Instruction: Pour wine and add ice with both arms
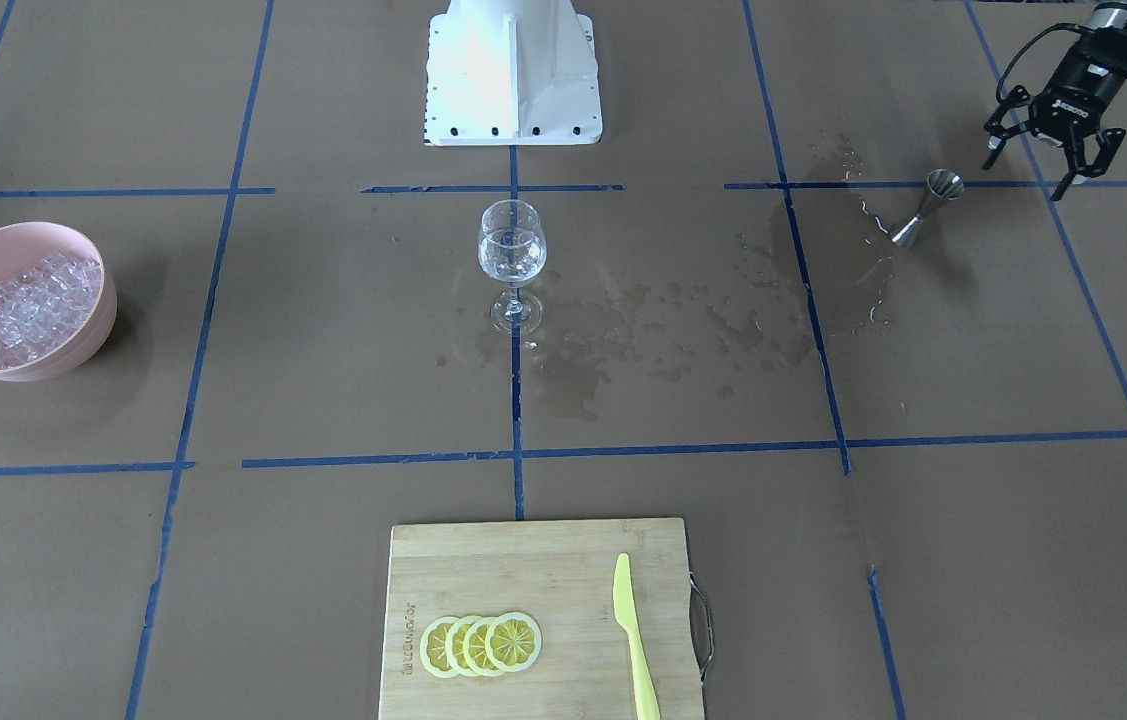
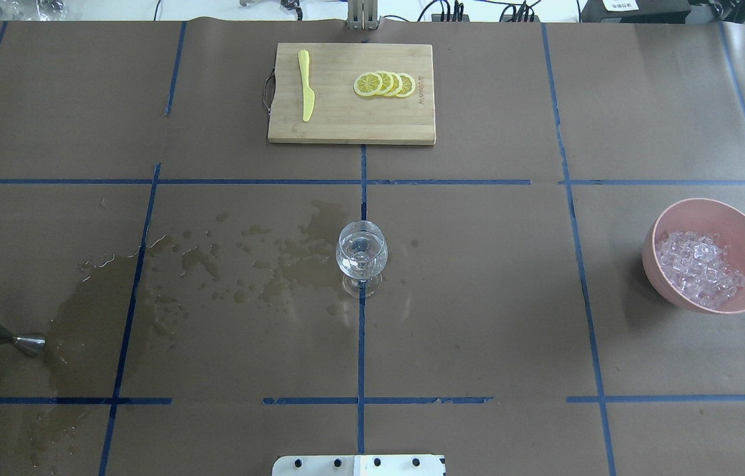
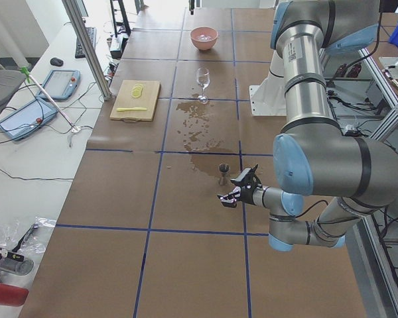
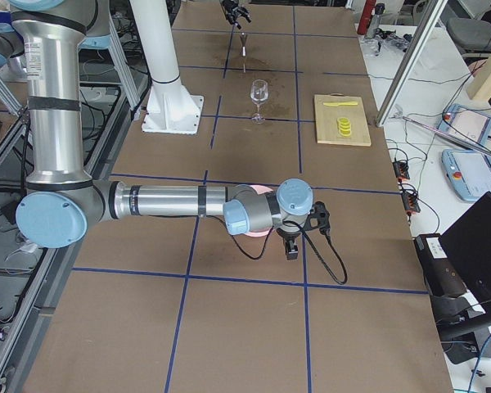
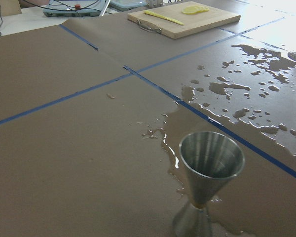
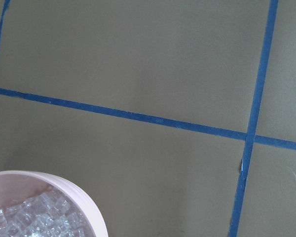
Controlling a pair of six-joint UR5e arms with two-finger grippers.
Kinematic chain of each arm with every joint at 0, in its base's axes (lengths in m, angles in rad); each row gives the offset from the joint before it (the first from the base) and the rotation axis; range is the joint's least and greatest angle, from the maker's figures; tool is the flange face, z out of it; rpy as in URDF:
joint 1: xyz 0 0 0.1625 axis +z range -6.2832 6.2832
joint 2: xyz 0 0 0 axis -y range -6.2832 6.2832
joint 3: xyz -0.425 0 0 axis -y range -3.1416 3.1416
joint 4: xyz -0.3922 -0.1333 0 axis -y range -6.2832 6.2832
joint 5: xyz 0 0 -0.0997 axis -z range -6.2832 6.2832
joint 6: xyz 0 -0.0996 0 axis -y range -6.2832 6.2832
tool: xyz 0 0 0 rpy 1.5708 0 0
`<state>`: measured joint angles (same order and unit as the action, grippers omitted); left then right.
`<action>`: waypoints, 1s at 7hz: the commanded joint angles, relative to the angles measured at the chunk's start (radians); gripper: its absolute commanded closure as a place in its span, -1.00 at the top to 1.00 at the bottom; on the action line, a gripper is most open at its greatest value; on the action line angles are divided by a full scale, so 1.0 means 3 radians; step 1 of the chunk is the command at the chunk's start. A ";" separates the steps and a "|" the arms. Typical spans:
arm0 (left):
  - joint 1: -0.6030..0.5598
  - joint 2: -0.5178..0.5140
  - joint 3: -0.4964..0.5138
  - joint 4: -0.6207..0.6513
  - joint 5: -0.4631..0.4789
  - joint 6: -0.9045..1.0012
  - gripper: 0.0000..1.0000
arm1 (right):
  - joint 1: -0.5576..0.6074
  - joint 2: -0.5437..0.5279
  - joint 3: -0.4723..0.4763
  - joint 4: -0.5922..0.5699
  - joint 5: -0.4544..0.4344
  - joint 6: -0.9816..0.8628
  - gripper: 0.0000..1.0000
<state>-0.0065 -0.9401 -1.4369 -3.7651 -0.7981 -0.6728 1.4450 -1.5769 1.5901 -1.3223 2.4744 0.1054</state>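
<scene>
A clear stemmed wine glass (image 1: 512, 262) stands upright in the middle of the front-facing frame, on a blue tape line, with a small measure of clear wine (image 2: 360, 256) in it. Dark wet stains (image 1: 623, 335) spread over the brown paper from its foot toward the right of that frame, as far as a small steel hourglass-shaped jigger (image 1: 926, 207) standing upright in the upper right. Near the jigger, in the top right corner, the black left gripper (image 1: 1033, 168) hangs above the table, fingers spread wide, nothing between them.

At the left edge, well apart from the glass, a round pink bowl (image 1: 103, 310) holds the heap of small glassy ice (image 1: 28, 305). At the bottom centre lies a bamboo cutting board (image 1: 523, 570) with overlapping yellow lemon slices (image 1: 483, 645) and a yellow plastic knife (image 1: 635, 640). A white boxy pedestal (image 1: 513, 80) sits at the top centre.

Only the right-side view shows the silver-grey right arm (image 4: 164, 201), stretched low across the table. Its black right gripper (image 4: 293, 241) is at the pink bowl, which the arm mostly hides, and its fingers are parted wide. The right wrist view catches just the bowl's rim and some ice in its lower left corner
</scene>
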 commanded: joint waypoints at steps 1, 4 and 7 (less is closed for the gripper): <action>-0.1123 -0.0127 0.0014 0.0347 -0.0822 0.0105 1.00 | 0.0000 0.0000 -0.0003 0.0000 0.0000 -0.0004 1.00; -0.3047 -0.0980 0.0009 0.1262 -0.2478 0.1029 1.00 | 0.0000 0.0010 0.0007 0.0000 0.0000 -0.0004 1.00; -0.4142 -0.1537 -0.0002 0.2543 -0.3753 0.1439 1.00 | 0.0000 0.0025 0.0022 0.0000 0.0000 0.0002 1.00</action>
<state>-1.1126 -1.3191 -1.4363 -3.1890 -1.7538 -0.2753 1.4450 -1.5708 1.5943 -1.3223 2.4743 0.1050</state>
